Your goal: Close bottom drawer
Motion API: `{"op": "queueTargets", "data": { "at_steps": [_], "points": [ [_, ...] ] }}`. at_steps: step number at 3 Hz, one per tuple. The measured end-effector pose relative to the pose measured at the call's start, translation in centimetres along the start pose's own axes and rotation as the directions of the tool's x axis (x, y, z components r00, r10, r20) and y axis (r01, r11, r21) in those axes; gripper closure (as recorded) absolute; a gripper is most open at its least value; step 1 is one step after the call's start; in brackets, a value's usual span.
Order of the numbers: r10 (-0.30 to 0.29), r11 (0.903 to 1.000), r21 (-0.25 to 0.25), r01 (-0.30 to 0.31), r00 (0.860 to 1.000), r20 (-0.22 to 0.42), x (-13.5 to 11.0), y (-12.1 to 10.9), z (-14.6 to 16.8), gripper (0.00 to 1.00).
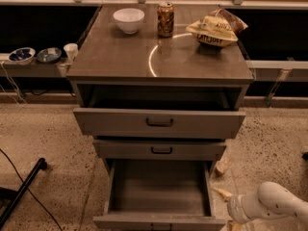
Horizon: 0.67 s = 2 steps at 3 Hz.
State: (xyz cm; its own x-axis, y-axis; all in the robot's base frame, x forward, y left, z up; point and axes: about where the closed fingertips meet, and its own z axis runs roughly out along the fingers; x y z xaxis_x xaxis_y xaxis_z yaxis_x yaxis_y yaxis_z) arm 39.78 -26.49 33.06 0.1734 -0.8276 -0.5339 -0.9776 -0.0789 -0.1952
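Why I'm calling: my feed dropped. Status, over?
Claw low, beside bottom drawer, at its right front corner. Drawer wide open, inside empty. Nothing seen in its way.

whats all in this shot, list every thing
cabinet: 1, grey-brown, centre
top drawer: 1, grey, partly open
middle drawer: 1, grey, slightly open
bottom drawer: 1, grey, pulled far out, empty
bowl: 1, white, cabinet top back left
can: 1, brown, cabinet top centre
chip bag: 1, yellow, cabinet top right
small bowls: 2, bluish, left shelf
cup: 1, white, left shelf
robot arm: 1, white, lower right
end effector: 1, beige, right of bottom drawer
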Motion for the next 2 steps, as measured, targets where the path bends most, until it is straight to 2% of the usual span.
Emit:
{"op": "queueTargets", "data": {
  "at_steps": [1, 2],
  "points": [
    [-0.004, 0.9916, -0.129, 0.0, 1.0, -0.028, 0.3, 3.6, 6.6, 0.02],
    [0.004, 0.9854, -0.17, -0.007, 1.0, -0.017, 0.1, 6.3, 10.1, 0.25]
  ]
}}
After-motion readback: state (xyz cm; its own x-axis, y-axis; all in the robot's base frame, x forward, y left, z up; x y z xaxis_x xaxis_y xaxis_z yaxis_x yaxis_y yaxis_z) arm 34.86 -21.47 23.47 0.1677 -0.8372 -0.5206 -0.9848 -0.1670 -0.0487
